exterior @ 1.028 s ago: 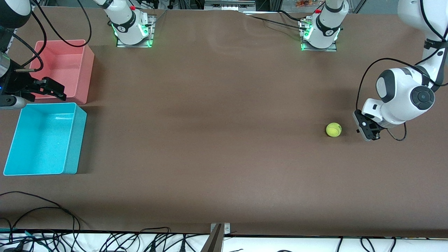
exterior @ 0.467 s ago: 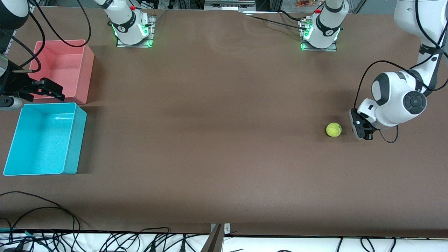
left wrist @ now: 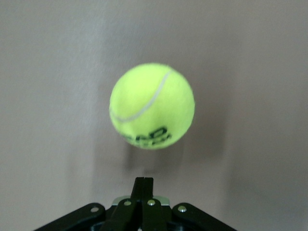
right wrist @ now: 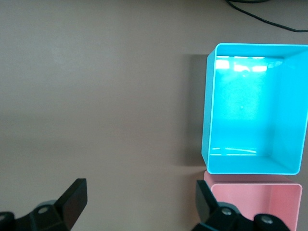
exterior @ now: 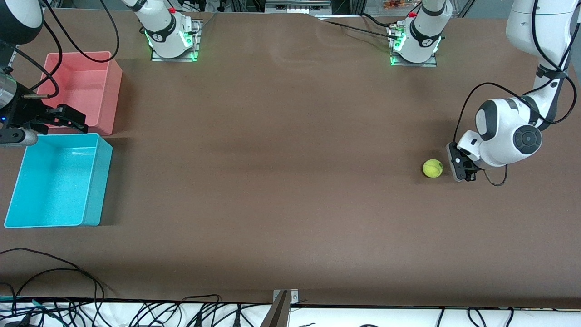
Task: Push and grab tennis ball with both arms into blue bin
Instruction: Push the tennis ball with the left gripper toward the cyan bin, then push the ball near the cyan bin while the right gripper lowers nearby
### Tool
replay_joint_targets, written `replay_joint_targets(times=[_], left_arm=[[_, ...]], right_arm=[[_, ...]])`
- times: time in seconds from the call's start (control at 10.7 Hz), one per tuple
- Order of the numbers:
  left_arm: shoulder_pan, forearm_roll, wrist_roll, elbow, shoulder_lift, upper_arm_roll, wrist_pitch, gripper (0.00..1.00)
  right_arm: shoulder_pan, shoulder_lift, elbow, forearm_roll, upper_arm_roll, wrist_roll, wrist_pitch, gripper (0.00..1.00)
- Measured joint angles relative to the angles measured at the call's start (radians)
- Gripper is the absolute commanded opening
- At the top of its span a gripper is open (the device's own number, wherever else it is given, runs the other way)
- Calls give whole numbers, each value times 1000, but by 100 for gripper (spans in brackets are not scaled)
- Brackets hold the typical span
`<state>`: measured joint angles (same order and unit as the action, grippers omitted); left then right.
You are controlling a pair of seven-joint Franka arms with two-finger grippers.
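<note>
The yellow-green tennis ball [exterior: 432, 168] lies on the brown table toward the left arm's end. My left gripper [exterior: 455, 168] is shut and empty, low at the table right beside the ball on its left-arm side, a small gap apart. In the left wrist view the ball [left wrist: 152, 106] sits just ahead of the closed fingertips [left wrist: 144, 182]. The empty blue bin [exterior: 56, 180] stands at the right arm's end; it also shows in the right wrist view [right wrist: 255, 115]. My right gripper [exterior: 72, 120] is open and empty, high over the bare table beside the two bins.
A pink-red bin [exterior: 84, 88] stands next to the blue bin, farther from the front camera; it shows in the right wrist view [right wrist: 252, 199] too. Cables hang along the table's near edge [exterior: 136, 302]. The arms' bases [exterior: 172, 38] stand at the back.
My left gripper has moved along the table toward the ball, closing most of the gap. The ball has not moved. My right gripper has hardly moved near the bins.
</note>
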<state>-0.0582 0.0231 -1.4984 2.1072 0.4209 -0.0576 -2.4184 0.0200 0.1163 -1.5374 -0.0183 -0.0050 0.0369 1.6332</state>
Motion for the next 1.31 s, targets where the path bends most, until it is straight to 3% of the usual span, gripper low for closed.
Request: replay_joint_targets(times=[1.03, 1.31], left_arm=[[2, -8, 49, 1, 29, 30, -25, 0], [18, -9, 284, 1, 52, 137, -53, 0]], right_arm=[[39, 18, -1, 3, 5, -5, -17, 100], [37, 20, -1, 3, 8, -5, -24, 100]])
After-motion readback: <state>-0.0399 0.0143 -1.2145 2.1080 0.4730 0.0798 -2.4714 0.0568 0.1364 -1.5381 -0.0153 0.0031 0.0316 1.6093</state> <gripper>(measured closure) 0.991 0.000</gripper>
